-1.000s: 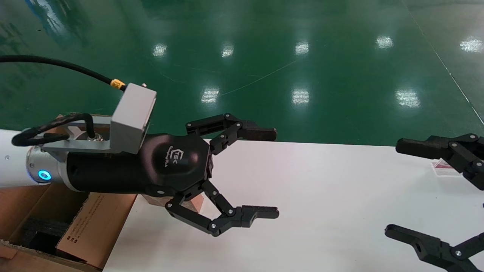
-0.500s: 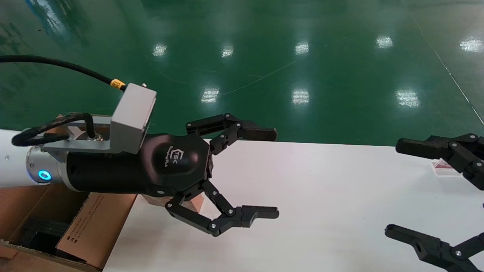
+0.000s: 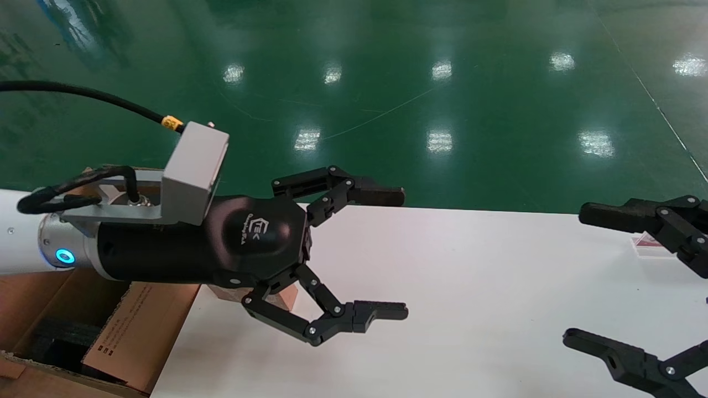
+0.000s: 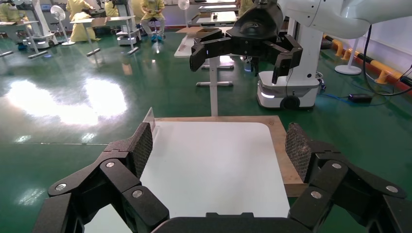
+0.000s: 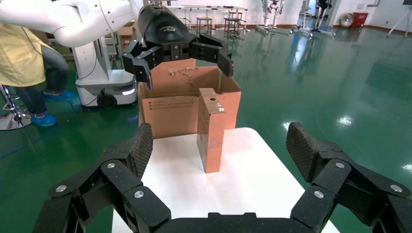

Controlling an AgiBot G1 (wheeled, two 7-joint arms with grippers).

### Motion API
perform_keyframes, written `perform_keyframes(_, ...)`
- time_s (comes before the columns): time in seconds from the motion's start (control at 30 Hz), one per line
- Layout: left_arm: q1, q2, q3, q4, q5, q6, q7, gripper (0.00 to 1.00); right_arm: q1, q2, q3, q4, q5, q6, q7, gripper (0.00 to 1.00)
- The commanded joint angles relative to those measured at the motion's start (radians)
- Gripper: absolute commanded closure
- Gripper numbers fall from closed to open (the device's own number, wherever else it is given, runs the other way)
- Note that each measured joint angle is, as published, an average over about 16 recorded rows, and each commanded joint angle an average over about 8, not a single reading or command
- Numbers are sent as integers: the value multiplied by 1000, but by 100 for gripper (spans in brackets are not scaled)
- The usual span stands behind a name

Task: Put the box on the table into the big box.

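The box (image 5: 211, 127) is small and brown, and it stands upright on the white table (image 5: 245, 182) near the table's left end. In the head view only a corner of the box (image 3: 286, 299) shows under my left gripper (image 3: 402, 252). That gripper hangs open above the box with nothing between its fingers, pointing toward the table's middle. The big box (image 3: 141, 326) stands off the table's left end with its flaps up and a dark inside. The big box (image 5: 187, 104) rises right behind the small one. My right gripper (image 3: 575, 273) is open and empty over the table's right end.
A small clear stand (image 3: 647, 246) with a red base sits on the table (image 3: 470, 276) by the right gripper. A wooden border (image 4: 282, 150) runs along one table edge. Glossy green floor surrounds the table, with other robots and workbenches far off.
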Motion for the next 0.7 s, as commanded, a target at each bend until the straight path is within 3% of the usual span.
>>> perform_keyframes(0.03, 0, 0, 0, 2, 1, 0, 1, 0, 0, 0, 0, 0, 0, 0, 0, 0)
perform_keyframes(0.7, -9, 6, 11, 17, 20, 5, 8, 0, 0, 0, 0, -1, 0, 0, 0, 0)
